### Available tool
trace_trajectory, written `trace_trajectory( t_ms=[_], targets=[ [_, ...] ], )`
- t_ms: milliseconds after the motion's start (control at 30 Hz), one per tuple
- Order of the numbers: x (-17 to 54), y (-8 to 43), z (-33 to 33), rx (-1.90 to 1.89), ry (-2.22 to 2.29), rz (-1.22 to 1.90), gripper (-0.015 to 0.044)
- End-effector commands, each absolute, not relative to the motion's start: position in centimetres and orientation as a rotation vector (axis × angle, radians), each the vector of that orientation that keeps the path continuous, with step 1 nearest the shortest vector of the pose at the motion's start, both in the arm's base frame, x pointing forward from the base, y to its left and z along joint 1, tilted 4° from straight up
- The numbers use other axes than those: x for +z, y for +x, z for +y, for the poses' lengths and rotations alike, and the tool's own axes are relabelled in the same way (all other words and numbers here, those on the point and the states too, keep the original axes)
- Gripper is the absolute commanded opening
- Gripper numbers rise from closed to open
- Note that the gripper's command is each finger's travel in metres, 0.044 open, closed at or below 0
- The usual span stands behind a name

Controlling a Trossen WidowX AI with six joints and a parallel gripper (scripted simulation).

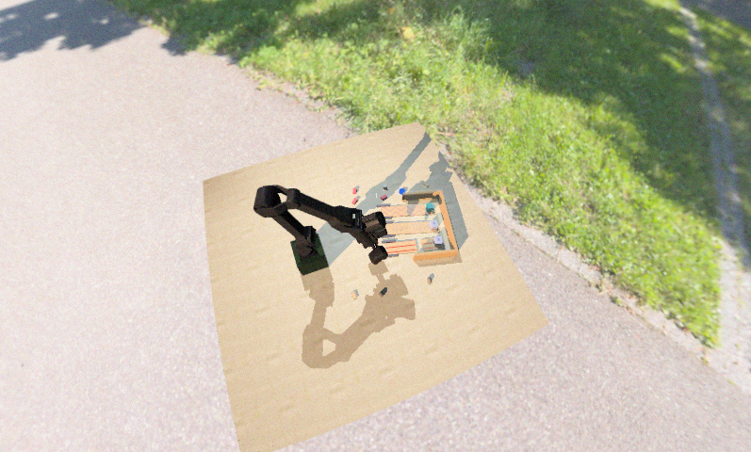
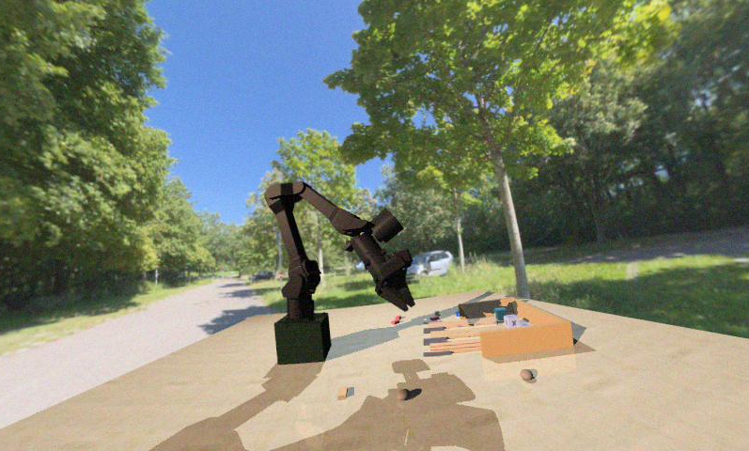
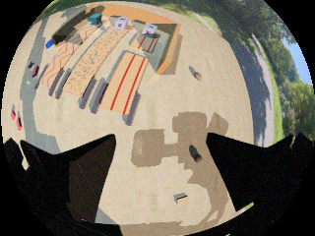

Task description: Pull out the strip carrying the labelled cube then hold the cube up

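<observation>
My gripper [image 1: 378, 256] [image 2: 409, 307] [image 3: 162, 139] is open and empty, above the table and short of the strips' near ends. A red-lined strip [image 1: 401, 247] [image 3: 125, 84] has a gap before its far piece [image 3: 147, 44], where a pale cube [image 1: 437, 239] [image 3: 149, 29] marked X sits. The middle, speckled strip [image 1: 410, 228] [image 3: 95, 61] looks unbroken and carries another pale cube [image 1: 433, 224] [image 3: 121, 23] marked X. A zigzag strip [image 1: 404, 210] [image 3: 61, 61] leads to a teal object [image 1: 430, 207] [image 2: 500, 313] [image 3: 94, 19]; shadow hides whether it is whole.
An orange walled frame [image 1: 434, 257] [image 2: 526, 339] [image 3: 173, 46] surrounds the strips' far ends; their grey-edged near ends stick out. A blue piece [image 1: 401, 191] [image 3: 49, 43] lies beside it. A brown ball [image 2: 403, 394], another ball [image 2: 526, 375] and a small tan block [image 2: 342, 393] lie on the table.
</observation>
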State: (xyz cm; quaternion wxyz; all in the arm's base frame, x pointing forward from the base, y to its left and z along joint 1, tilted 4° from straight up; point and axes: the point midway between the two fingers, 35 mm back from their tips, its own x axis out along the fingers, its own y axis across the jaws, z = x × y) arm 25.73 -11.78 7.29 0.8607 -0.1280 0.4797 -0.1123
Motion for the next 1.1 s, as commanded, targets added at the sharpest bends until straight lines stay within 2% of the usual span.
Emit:
trace_trajectory(
  t_ms=[0, 167, 967, 1067],
  targets=[
    [11.2, 29.1, -6.1, -0.163, -0.132, 0.715, 0.04],
    [14.8, 30.3, -1.6, -0.065, 0.0, 0.521, 0.04],
    [14.8, 30.3, -1.6, -0.065, 0.0, 0.521, 0.04],
    [14.4, 31.1, -1.5, -0.069, 0.025, 0.591, 0.0321]
  ],
)
